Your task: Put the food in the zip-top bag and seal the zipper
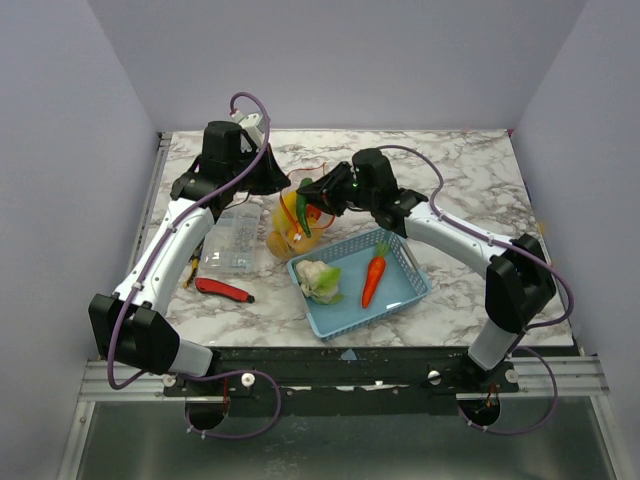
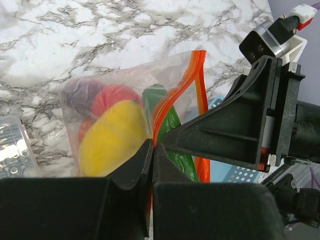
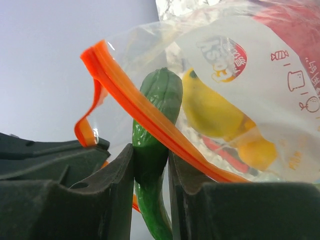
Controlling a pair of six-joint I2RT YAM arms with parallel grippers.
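Note:
The zip-top bag [image 1: 288, 232] lies mid-table with its mouth up; yellow [image 2: 112, 137], red [image 2: 112, 97] and purple [image 2: 80, 95] food sit inside it. My left gripper [image 2: 153, 146] is shut on the bag's red-orange zipper [image 2: 172, 97] and holds that edge up. My right gripper [image 3: 150, 152] is opening around a green cucumber [image 3: 155, 125] in the bag's open mouth, its tip past the zipper [image 3: 145, 117]. In the top view the cucumber [image 1: 303, 214] hangs over the bag. An orange carrot [image 1: 373, 280] and a white cauliflower [image 1: 320, 280] lie in the blue basket [image 1: 400, 290].
A clear rigid box [image 1: 230, 246] stands left of the bag. A red-and-black handled tool [image 1: 224, 290] lies in front of it. The blue basket is right of the bag, near the table's front edge. Walls close in the table on three sides.

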